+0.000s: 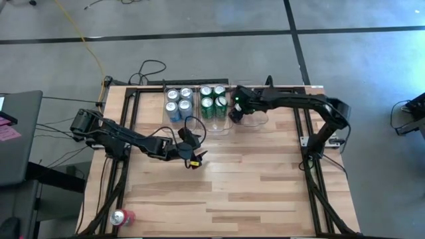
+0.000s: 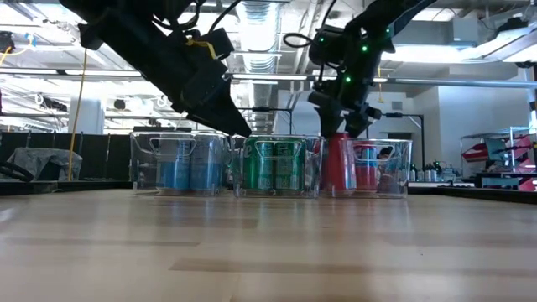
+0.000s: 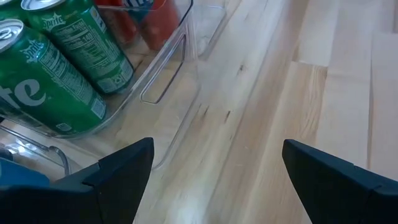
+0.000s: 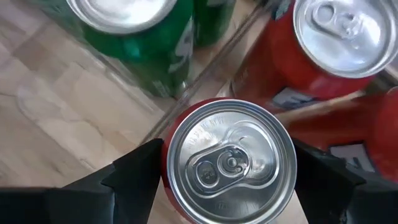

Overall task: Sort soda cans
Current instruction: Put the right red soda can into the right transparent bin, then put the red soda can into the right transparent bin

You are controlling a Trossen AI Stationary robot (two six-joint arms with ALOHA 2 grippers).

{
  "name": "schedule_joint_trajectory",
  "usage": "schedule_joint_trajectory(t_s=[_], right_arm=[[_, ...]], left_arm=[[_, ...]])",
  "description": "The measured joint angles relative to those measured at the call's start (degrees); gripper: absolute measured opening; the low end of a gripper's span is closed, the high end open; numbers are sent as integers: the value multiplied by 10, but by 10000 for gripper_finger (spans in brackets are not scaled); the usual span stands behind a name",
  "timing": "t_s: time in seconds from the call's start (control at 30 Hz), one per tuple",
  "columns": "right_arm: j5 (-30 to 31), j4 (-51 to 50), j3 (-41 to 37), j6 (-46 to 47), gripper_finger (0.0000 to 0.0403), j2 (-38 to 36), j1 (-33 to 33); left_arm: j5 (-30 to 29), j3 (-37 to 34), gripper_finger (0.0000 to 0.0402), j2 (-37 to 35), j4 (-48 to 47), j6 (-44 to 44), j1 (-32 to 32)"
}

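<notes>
Fingers of the right gripper [image 4: 227, 186] spread either side of a red can [image 4: 229, 163], straddling its top at the clear bin [image 1: 255, 119]; grip or release cannot be told. Just beyond: more red cans [image 4: 339, 37], then green cans [image 1: 212, 99], blue cans [image 1: 178, 103]. Likely placing step. Next: lift clear, then fetch the stray red can [image 1: 122, 217] far off. Left gripper [image 1: 194, 158] spread, empty, waiting.

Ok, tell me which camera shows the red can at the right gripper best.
Right wrist view: the red can fills it, silver top up, between the right gripper fingers. Low view shows its side by the bin; high view hides it under the arm; left wrist view misses it.
</notes>
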Motion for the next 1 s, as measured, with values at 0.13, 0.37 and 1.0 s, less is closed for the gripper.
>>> schedule_joint_trajectory(t_s=[0.13,0.37,1.0], right_arm=[[0,4,1,3,335,5,0],[1,3,0,8,364,-19,0],[15,46,0,-14,368,-236,115]], left_arm=[[0,0,352,0,-1,-4,0],[0,0,352,0,-13,1,-5],[0,0,343,-250,-466,-333,-188]])
